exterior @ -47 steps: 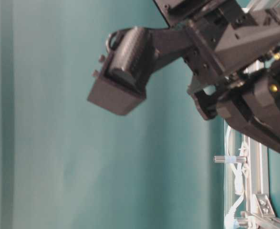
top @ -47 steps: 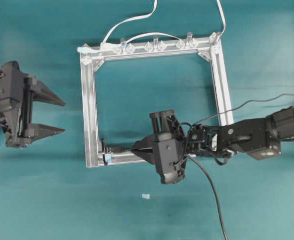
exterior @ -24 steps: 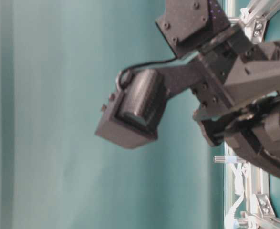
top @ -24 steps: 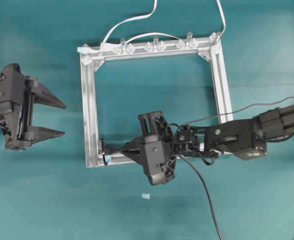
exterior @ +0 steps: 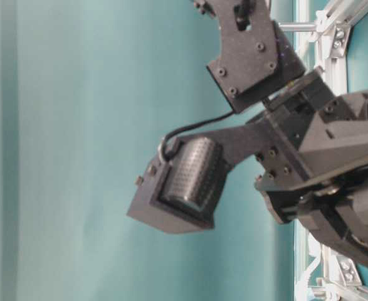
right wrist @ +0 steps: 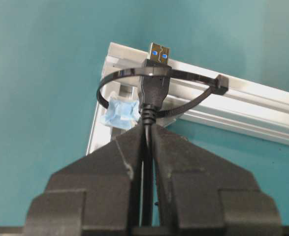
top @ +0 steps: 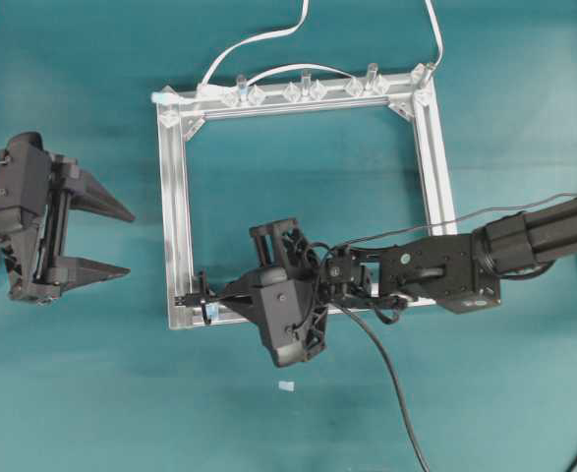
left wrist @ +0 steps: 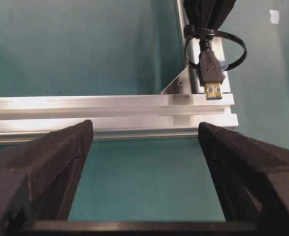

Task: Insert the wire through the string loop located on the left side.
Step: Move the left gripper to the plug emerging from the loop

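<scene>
Threading was underway: the right gripper (right wrist: 146, 129), jaws clamped on the wire (right wrist: 145, 162), had its plug (right wrist: 154, 81) inside the string loop (right wrist: 183, 78) at the frame's (top: 175, 236) lower-left corner. The left gripper (top: 106, 239), jaws apart, should next take the plug.

A square aluminium frame (top: 175, 197) lies in the middle of the teal table (top: 72, 393), with a row of clear plastic clips (top: 306, 90) on its far rail and a white cable (top: 259, 39) running off beyond them. At the frame's near-left corner the thin dark string loop (right wrist: 183, 105) stands over the rail, and the plug of the long black wire (right wrist: 154, 83) sits inside it, its tip poking out on the left side; the right gripper (top: 231, 293) lies just right of the loop, over the near rail. The left gripper (top: 111, 239) sits well apart, left of the frame, and a small pale scrap of tape (top: 286, 386) lies on the table nearer than the frame.
</scene>
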### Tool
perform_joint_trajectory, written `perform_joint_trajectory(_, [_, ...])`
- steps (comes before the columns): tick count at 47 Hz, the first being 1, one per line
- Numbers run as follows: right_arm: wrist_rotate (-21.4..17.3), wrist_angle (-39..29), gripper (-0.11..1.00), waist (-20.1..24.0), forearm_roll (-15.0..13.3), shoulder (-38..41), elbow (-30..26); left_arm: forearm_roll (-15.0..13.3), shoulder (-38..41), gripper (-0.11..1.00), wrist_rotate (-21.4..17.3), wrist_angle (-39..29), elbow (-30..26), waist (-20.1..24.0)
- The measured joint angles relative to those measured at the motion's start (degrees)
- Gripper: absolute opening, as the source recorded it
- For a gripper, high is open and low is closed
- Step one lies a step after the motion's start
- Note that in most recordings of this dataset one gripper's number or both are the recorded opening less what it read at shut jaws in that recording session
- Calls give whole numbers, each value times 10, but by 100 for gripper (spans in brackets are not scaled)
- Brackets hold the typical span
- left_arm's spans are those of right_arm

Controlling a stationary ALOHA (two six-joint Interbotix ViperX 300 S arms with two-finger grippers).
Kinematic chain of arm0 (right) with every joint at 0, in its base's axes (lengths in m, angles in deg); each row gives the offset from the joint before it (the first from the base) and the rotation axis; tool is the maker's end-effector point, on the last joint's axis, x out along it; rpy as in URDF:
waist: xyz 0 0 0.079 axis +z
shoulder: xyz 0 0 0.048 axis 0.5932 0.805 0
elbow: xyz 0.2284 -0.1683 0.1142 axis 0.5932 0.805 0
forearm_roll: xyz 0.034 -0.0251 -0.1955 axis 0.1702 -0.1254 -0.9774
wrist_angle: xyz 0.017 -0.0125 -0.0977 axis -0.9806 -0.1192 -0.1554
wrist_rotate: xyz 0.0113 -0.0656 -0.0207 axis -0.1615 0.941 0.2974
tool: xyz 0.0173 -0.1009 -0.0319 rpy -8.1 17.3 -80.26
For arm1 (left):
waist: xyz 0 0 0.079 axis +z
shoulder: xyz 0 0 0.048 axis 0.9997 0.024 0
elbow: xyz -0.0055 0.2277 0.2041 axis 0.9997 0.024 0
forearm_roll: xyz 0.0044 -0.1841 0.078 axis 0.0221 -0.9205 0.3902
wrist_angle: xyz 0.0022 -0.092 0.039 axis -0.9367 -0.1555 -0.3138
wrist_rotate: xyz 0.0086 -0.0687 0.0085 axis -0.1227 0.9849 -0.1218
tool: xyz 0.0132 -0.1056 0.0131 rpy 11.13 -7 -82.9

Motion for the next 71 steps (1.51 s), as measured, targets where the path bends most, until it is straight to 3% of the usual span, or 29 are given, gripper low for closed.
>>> perform_joint_trajectory(29, [-1, -1, 7, 0, -4, 7, -10, 0, 4, 87, 2, -59, -34, -10])
perform_joint_trajectory(37, [-1, 0, 7, 0, -13, 7, -10, 0, 18, 87, 31, -67, -42, -20])
perform_joint_trajectory(42, [-1, 0, 7, 0, -16, 7, -10, 0, 46, 87, 54, -68, -53, -34])
perform_joint_trajectory(53, [-1, 0, 7, 0, -16, 7, -10, 0, 140, 87, 63, -65, -93, -78])
perform_joint_trajectory(71, [-1, 0, 7, -1, -17, 7, -10, 0, 258, 87, 63, -53, -160, -88])
